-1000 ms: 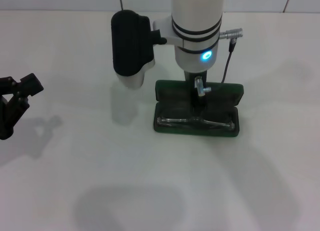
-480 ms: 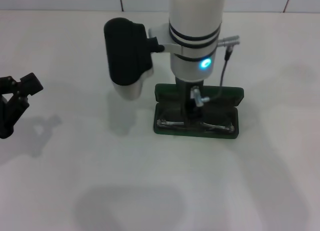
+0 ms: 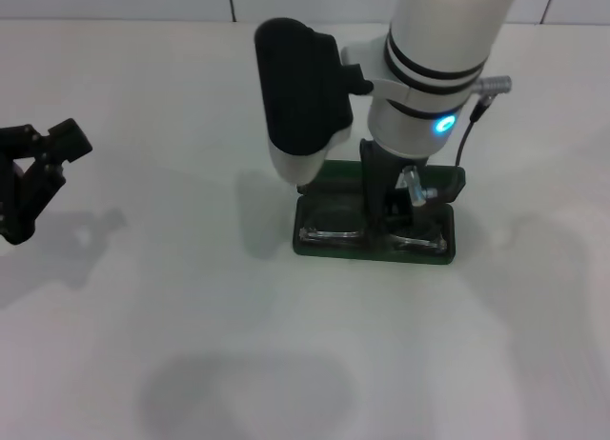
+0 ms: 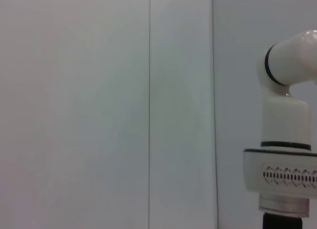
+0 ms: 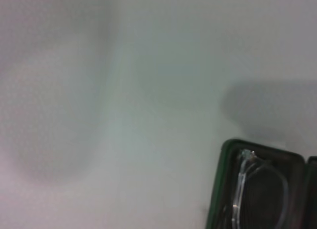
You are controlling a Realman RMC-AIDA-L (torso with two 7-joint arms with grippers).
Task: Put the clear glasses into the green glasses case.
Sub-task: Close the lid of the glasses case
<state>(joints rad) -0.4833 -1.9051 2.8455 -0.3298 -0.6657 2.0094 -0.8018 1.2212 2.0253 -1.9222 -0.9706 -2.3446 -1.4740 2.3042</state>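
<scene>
The right claw [image 3: 402,211] is hanging over the open green glasses case [image 3: 376,242]; whether its fingers are spread cannot be told. Directly beneath it, the clear glasses [image 3: 374,236] are lying inside the case's tray. Well away, the left claw [image 3: 33,178] is sitting nearly closed and idle above the white desk [image 3: 191,345]. One risk: a finger could snag the frame on lifting and drag the glasses out.

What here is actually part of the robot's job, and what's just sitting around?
Part of the job:
- clear glasses, lying in the case
- green glasses case, open
- right gripper, over the case

Not involved:
- left gripper, parked at the table's left edge
- white table
</scene>
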